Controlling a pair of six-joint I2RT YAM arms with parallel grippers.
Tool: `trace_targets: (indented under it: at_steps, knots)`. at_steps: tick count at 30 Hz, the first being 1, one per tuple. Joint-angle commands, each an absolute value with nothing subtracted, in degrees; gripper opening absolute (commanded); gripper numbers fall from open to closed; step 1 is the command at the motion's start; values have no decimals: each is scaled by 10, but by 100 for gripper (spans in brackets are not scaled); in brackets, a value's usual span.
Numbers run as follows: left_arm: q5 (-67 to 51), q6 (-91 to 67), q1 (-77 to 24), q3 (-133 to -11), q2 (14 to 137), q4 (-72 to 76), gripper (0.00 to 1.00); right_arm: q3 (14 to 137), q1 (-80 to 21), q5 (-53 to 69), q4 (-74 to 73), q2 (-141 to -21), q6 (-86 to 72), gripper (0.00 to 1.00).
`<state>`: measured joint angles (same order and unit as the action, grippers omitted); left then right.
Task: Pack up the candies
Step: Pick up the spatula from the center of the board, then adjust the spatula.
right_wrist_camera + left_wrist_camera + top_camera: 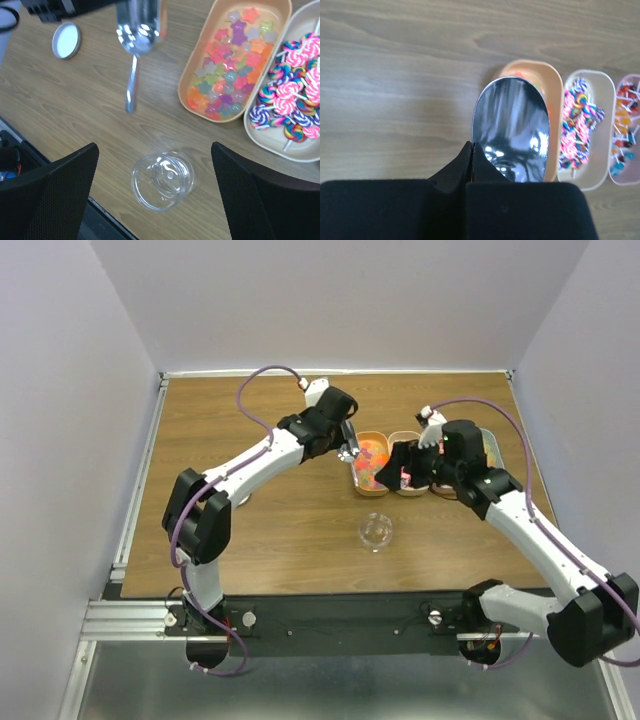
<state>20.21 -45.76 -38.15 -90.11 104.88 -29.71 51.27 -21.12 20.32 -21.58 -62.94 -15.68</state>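
— Clear jar [162, 180] is empty, near the counter's [250, 410] front edge. Its white lid [66, 40] is off, lying toward the left edge. So nothing packed yet?
— Nothing, far as I can see. All the candies [227, 70], little star shapes, sit in the orange tray [182, 95], mid-counter. The metal scoop [512, 130] looks bare inside too.
— Who has the scoop?
— The left gripper [471, 150], clenched on its bowl's rim. The bowl hangs at the tray's left end, and the candies lie just past its tip. Touching them? Can't tell, height's hard to read.
— And the right gripper [154, 150]?
— Spread wide, grasping nothing. The jar shows below, between its fingers. The lollipop tray [602, 87] sits right beside the orange one.
— What's left?
— My guess: scoop, carry to jar, pour, lid on. Whole job, basically.
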Motion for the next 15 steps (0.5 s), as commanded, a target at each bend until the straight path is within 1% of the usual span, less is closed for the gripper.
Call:
trace_targets:
  at_steps: [1,4,5,6,8,11,12,14,15]
  knots:
    - [249,-540,-413,-924,1022,-333,0,551,-278,121,-203,-674,-173,100]
    - [269,-561,-430,-926,1015,-339,0,566,-303,85,-201,-699,-185,100]
    - [274,-565,-436,-925,1013,-342,0,568,-308,66,-200,-704,-188,97]
    - [279,-570,-439,-925,1012,-344,0,573,-311,60,-199,-708,-192,92]
    - [285,-578,-441,-928,1010,-350,0,578,-317,51,-198,-722,-196,84]
    - [291,-584,-443,-938,1012,-362,0,586,-330,43,-199,-740,-209,77]
    - [292,-585,-444,-940,1013,-365,0,588,-335,39,-197,-744,-209,73]
    - [298,-590,-445,-944,1013,-372,0,591,-349,18,-198,-754,-211,70]
    - [299,-591,-445,-946,1013,-374,0,593,-354,11,-197,-762,-214,65]
